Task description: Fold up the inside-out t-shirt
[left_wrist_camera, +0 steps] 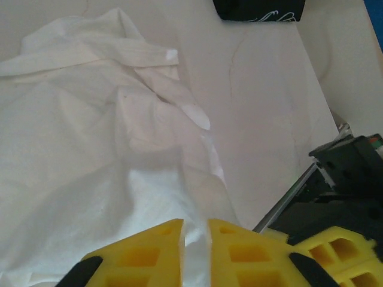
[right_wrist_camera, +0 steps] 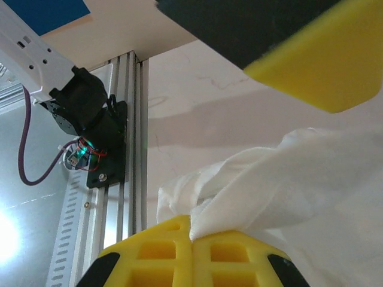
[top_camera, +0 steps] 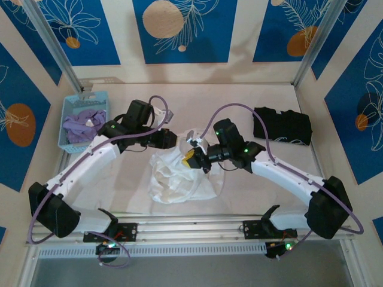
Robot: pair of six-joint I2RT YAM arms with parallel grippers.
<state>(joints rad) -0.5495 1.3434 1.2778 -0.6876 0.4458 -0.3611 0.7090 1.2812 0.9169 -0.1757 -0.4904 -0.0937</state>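
The inside-out t-shirt (top_camera: 179, 179) is a crumpled white heap at the middle of the table, lifted at its upper edge. My right gripper (top_camera: 192, 156) is over that edge. In the right wrist view its yellow jaws (right_wrist_camera: 191, 220) are pressed together, shut on a corner of the white cloth (right_wrist_camera: 299, 179). My left gripper (top_camera: 170, 139) is just left of it. In the left wrist view its jaws (left_wrist_camera: 195, 222) stand slightly apart, with a fold of the shirt (left_wrist_camera: 90, 149) running up between them.
A blue basket (top_camera: 84, 121) holding a lavender garment (top_camera: 82, 125) stands at the back left. A folded black garment (top_camera: 282, 125) lies at the back right. An aluminium rail (top_camera: 191, 226) runs along the table's near edge, close below the shirt.
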